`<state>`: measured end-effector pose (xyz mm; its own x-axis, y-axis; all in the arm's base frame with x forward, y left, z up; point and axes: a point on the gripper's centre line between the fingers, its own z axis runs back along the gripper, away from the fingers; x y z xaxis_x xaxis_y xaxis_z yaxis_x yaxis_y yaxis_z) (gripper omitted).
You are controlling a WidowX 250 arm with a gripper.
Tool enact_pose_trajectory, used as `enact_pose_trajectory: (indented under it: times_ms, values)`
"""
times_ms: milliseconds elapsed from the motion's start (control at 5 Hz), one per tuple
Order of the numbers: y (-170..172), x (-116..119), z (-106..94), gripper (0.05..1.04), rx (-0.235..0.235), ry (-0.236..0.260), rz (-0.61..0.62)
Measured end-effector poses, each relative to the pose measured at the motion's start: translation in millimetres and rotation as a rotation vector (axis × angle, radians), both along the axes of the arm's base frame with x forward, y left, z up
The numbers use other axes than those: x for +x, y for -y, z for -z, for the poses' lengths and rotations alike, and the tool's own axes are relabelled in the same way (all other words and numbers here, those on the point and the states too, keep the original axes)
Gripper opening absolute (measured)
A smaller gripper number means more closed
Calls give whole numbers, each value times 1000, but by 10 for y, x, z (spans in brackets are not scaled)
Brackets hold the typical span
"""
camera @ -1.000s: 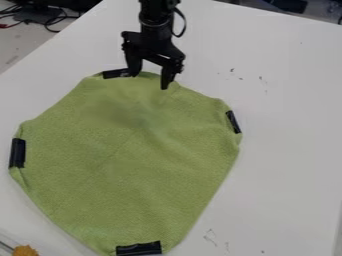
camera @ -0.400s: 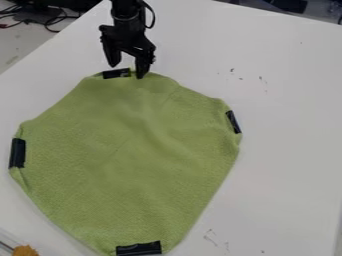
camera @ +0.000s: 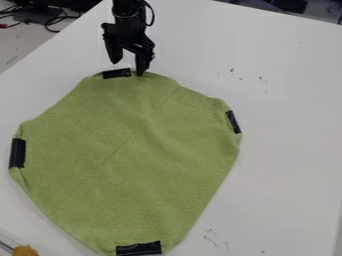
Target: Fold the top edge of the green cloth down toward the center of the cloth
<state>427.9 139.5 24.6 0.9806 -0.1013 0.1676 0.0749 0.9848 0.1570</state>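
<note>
You have a white tabletop (camera: 287, 110) beneath the arm, with small dark scuffs (camera: 232, 71) on its far right part and faint grey marks (camera: 211, 238) at the near right. Beyond its slanting left edge you see a pale grey floor (camera: 15, 52) and a tangle of black cables (camera: 48, 19) with a bit of red among them; darker things sit past the far edge, towards the right.

Your widest stretch of tabletop lies right of the green cloth (camera: 127, 165), running from the far edge down to the near right. On the left, the strip between cloth and table edge is much narrower. The cloth spreads fairly flat over the middle and left, lightly creased, and its near end reaches the bottom of the view. Black strips sit along its border: a far strip (camera: 117, 73), a left strip (camera: 18, 153), a right strip (camera: 233, 122) and a near strip (camera: 139, 248). An orange-yellow object (camera: 25, 250) shows at the near left corner.

Your gripper (camera: 127, 68) points down at the cloth's far border, beside the far strip. Its fingers are parted with nothing between them; you cannot tell whether the right fingertip touches the fabric.
</note>
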Motion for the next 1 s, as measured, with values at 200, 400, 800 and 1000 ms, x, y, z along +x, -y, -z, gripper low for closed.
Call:
enact_pose_trajectory:
  times_ms: [200,400,800,1000]
  values:
    - [-56,25,101,997,-20,-12,2]
    - [-27,39,105,946,-38,-3,4]
    - [17,40,152,379,-64,14,-10]
    - [29,53,140,183,-59,17,-1]
